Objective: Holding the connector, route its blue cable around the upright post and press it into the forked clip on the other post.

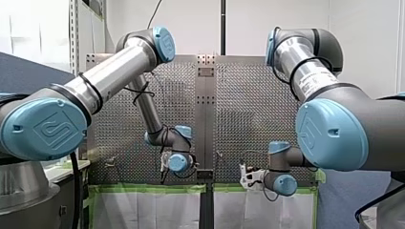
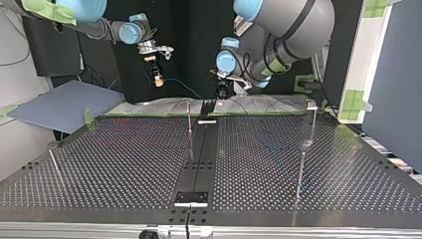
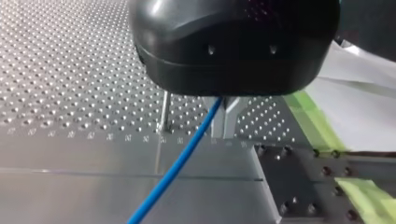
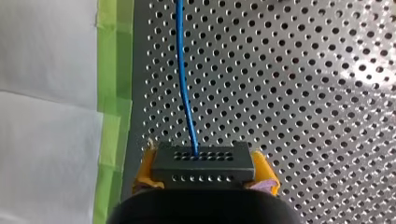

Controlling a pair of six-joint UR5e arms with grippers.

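The connector (image 4: pixel 201 163) is a black block with rows of small holes, gripped from both sides by the yellow pads (image 4: pixel 145 170) of my right gripper (image 4: pixel 205 169), which is clenched on it. The blue cable (image 4: pixel 185 84) leaves the middle of the connector's face and runs ahead of the gripper in a gentle bend, above the perforated counter (image 4: pixel 303 93). A strip of green tape (image 4: pixel 114 70) edges the counter beside the cable, with white sheet (image 4: pixel 46 70) beyond it.

In the top view my right gripper hangs in the air past the far edge of the counter, at the view's left. From there the cable slopes down toward my left gripper (image 2: pixel 221 92), which hangs near the middle of that far edge.

In the left wrist view the cable comes up at a slant and disappears under the black body of my left gripper. I cannot tell whether that gripper is grasping it or released. A thin upright post (image 3: pixel 164 112) stands on the counter just beside the cable — the two look apart.

Another post (image 2: pixel 313 122), with a small head on top, stands well apart at the top view's right.
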